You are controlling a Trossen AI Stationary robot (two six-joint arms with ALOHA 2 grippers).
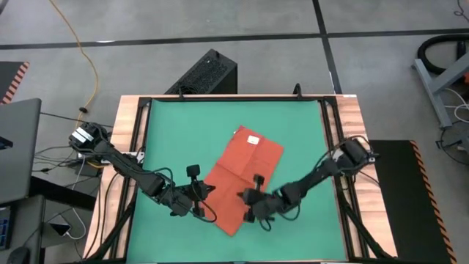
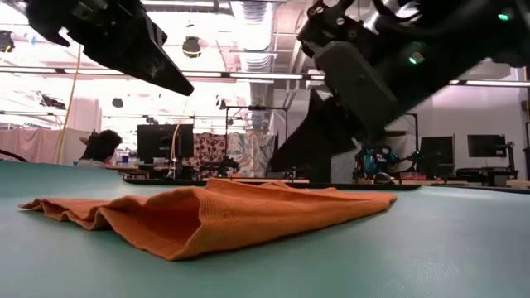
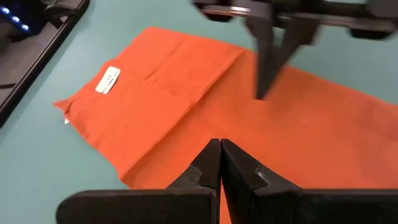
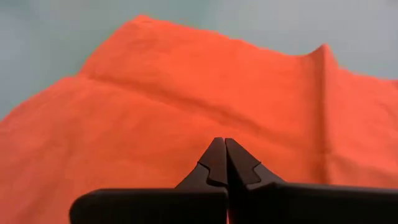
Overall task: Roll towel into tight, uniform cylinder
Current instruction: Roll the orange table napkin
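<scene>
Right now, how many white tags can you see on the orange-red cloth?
1: a small white tag near the far end of the orange-red fabric towel. Others could be hidden in its folds.

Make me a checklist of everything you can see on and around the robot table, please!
Surface: green mat on a wood-edged table.
Job's things: towel, orange-red, folded into a long strip, lying flat and slanted, not rolled yet; white tag near its far end.
Clutter: nothing seen on the mat.
Grippers: left gripper shut, at the towel's near left edge; right gripper shut, over the towel's near end. Neither holds the towel.
Cables: orange cord on the floor; loose wires left of the table.
Surroundings: black box behind the table, laptop at left, a person far off in the room.
</scene>
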